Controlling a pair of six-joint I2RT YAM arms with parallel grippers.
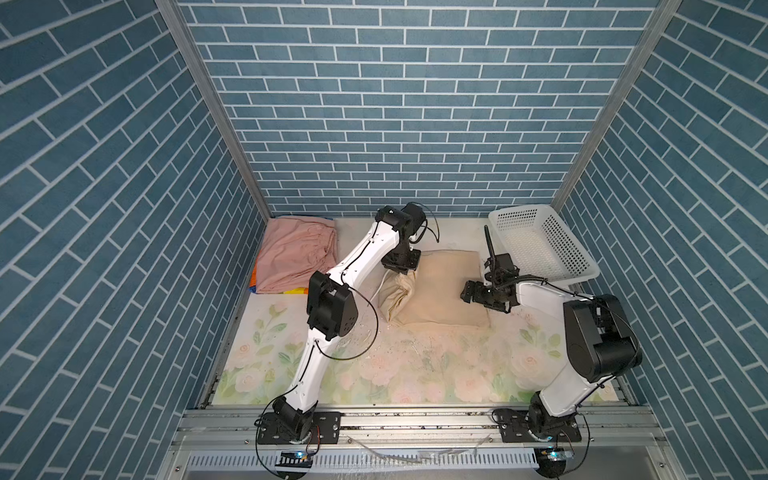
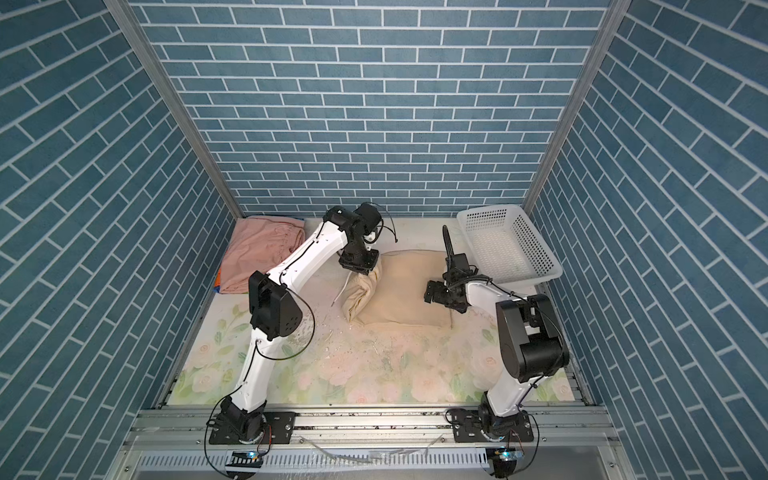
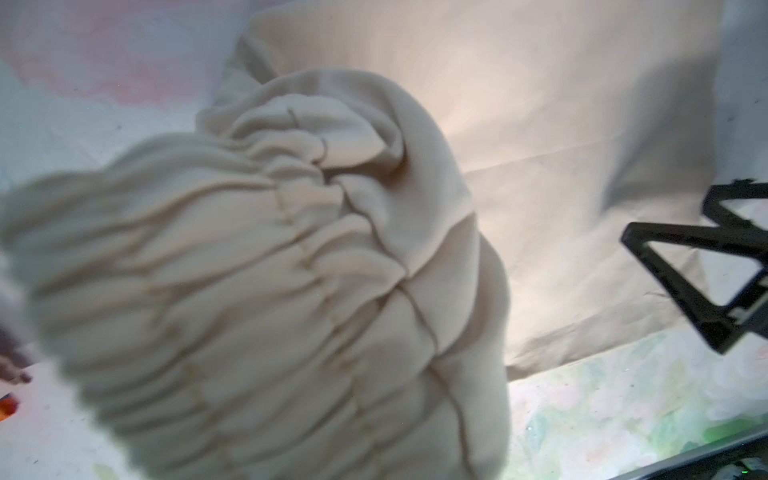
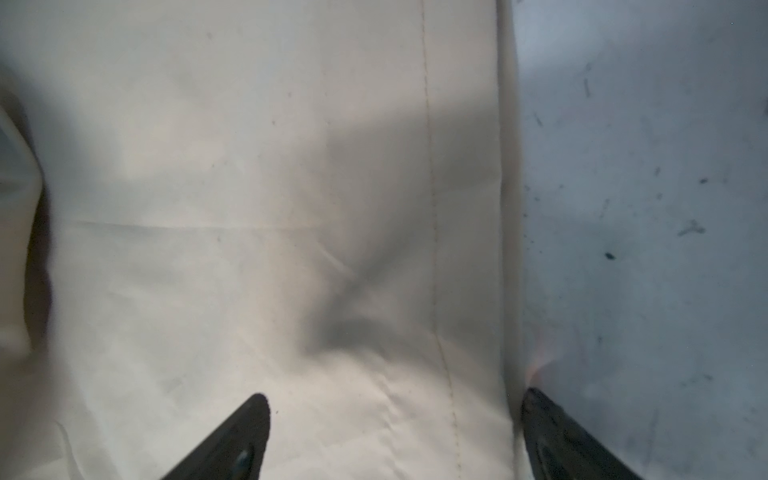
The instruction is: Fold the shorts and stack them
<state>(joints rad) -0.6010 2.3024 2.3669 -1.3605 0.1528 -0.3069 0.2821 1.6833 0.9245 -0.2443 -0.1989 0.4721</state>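
— Left gripper (image 1: pixel 400 272) is closed tight on the gathered waist of the beige shorts (image 1: pixel 444 291) in the middle; we see the waist raised.
— And the right gripper (image 4: pixel 390 415)?
— Its jaws stand apart over the flat right edge. We see the pink shorts (image 1: pixel 295 253) at far left.

No legible text, labels or numbers anywhere.

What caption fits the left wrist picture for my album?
Beige shorts up close: gathered waist bunched high, the rest lying flat on the flowery table.
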